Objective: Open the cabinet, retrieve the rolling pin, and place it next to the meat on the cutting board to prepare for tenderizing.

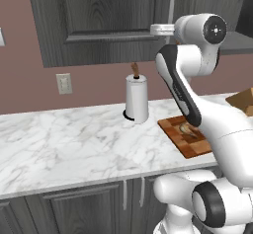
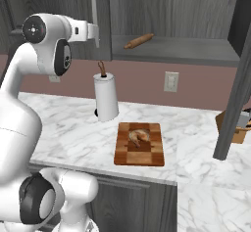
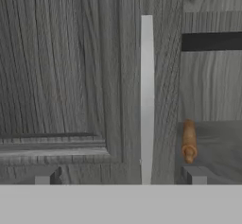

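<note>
**Halfway in: one door open, pin not yet fetched**

So, from my seat the cabinet (image 2: 166, 11) is partly dealt with: its right-hand door (image 2: 235, 94) hangs swung out toward me, and the grey shelf (image 2: 186, 50) inside is exposed. The rolling pin (image 2: 138, 41) lies on that shelf near its left end, untouched. In the hand view I see it just past the edge of the closed left door (image 3: 56, 76), right of that door's long silver handle (image 3: 146, 100).

My gripper (image 3: 120, 179) is empty, jaws spread wide, tips level with the foot of that handle; from the right base view the hand (image 2: 88, 30) sits up against the handle.

Down on the counter (image 2: 63, 123), the cutting board (image 2: 139, 144) carries the meat (image 2: 137, 136) near its middle, with bare board beside it.

I judge the opening step is not done yet. What remains is the rest: opening the left door, reaching to the shelf, grasping the pin, carrying it down, and laying it beside the meat.
</note>
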